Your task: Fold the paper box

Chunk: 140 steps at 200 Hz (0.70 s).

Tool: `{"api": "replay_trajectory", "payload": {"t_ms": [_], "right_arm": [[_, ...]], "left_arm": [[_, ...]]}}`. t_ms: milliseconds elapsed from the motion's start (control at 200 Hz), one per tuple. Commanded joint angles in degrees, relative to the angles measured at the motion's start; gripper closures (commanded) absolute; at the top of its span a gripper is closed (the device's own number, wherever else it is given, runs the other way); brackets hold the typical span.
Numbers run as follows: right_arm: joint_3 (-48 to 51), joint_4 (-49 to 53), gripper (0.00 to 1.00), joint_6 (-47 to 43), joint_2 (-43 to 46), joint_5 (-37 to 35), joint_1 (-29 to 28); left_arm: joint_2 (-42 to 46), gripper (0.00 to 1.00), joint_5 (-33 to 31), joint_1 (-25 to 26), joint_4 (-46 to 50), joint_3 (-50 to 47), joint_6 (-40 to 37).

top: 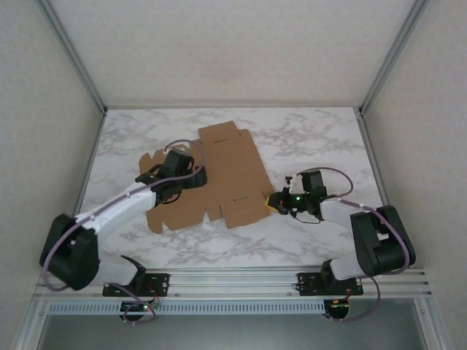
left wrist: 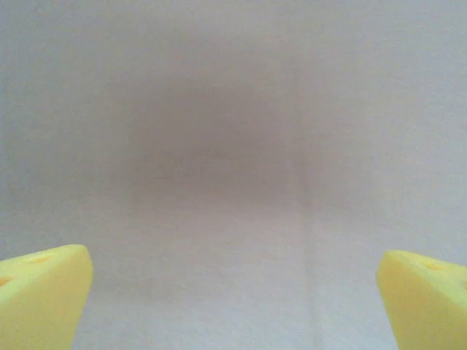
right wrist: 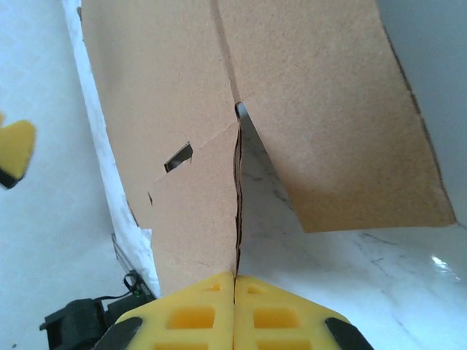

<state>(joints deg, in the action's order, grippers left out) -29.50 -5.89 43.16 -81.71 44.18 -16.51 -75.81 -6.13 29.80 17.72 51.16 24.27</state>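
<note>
Lying flat on the marble table (top: pixel 314 146), the brown cardboard paper box (top: pixel 230 175) sits left of centre. The left arm (top: pixel 117 208) bends over its left flaps, and the right gripper (top: pixel 275 202) meets its right edge. From the left wrist, the left gripper (left wrist: pixel 233 306) spreads its yellow foam fingers (left wrist: pixel 44 292) wide before a blurred grey surface. From the right wrist, the right gripper's ribbed yellow pads (right wrist: pixel 197 313) press together, pinching a creased flap's edge.

White arm links (top: pixel 117 205), black joints (top: pixel 73 255), lilac cables (top: pixel 336 172), yellow wedge-shaped fingers (right wrist: pixel 193 315).

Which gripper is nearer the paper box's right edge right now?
Right. The right gripper is shut on a right-edge flap of the paper box; the left gripper stands open over the box's left part, across the sheet.
</note>
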Motion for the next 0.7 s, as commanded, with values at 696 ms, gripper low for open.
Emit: {"api": "replay_trajectory", "payload": {"t_ms": [696], "right_arm": [[-9.24, 11.93, 0.95, 13.6, 9.25, -3.18, -0.63]], "left_arm": [[-9.73, 0.0, -30.9, 38.03, -21.01, -3.79, -42.51]]}}
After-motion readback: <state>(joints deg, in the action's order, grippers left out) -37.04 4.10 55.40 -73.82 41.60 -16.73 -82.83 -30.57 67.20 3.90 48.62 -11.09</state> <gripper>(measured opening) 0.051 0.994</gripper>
